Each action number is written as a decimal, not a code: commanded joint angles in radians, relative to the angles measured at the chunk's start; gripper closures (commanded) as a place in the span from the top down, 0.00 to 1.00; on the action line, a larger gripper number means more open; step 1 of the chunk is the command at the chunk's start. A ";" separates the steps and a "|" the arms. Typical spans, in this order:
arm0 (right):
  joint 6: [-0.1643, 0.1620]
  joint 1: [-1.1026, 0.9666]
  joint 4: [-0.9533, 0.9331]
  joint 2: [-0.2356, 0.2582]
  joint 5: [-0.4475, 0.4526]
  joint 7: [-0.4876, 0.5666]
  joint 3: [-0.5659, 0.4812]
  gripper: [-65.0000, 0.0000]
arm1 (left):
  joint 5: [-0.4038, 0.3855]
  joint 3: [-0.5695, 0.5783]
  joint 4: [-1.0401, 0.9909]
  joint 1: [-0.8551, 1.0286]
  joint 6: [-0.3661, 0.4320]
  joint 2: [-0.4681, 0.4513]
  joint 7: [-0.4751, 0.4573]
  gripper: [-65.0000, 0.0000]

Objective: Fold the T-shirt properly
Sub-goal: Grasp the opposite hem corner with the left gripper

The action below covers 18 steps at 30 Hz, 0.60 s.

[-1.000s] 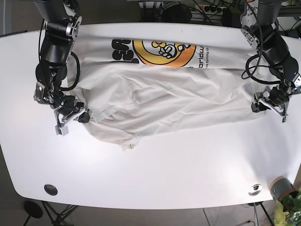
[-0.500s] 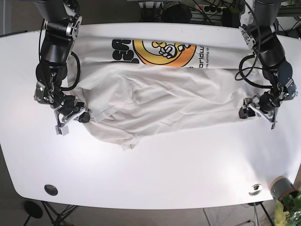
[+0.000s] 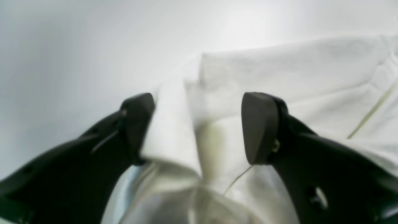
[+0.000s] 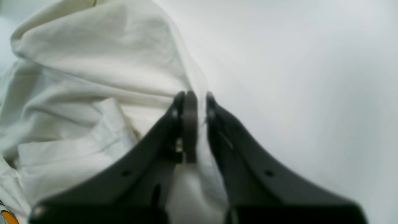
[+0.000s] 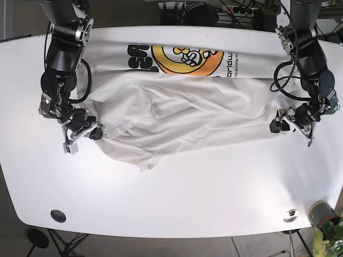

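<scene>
Where the T-shirt folds back, partial lettering "oridw" shows beside its orange graphic.

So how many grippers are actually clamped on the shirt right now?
1. The right gripper has its fingers pinched on the T-shirt edge; the left gripper straddles a fold with fingers open.

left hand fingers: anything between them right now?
Yes. In the left wrist view a folded edge of the T-shirt lies between the open left hand fingers.
</scene>
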 commanded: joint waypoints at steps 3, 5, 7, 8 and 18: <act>0.005 0.025 0.016 0.014 0.019 0.018 0.004 0.03 | 0.022 -0.001 0.019 0.024 0.010 -0.025 0.026 0.63; 0.005 0.025 0.016 0.014 0.019 0.018 0.004 0.03 | 0.022 -0.001 0.032 0.043 0.010 -0.036 0.026 0.63; 0.005 0.025 0.016 0.014 0.019 0.018 0.004 0.03 | 0.022 -0.001 0.033 0.050 0.010 -0.043 0.023 0.63; 0.005 0.025 0.015 0.014 0.019 0.018 0.004 0.03 | 0.022 -0.001 0.033 0.052 0.010 -0.043 0.020 0.63; 0.005 0.023 0.015 0.014 0.019 0.018 0.004 0.03 | 0.023 0.003 0.032 0.049 0.010 -0.043 0.016 0.63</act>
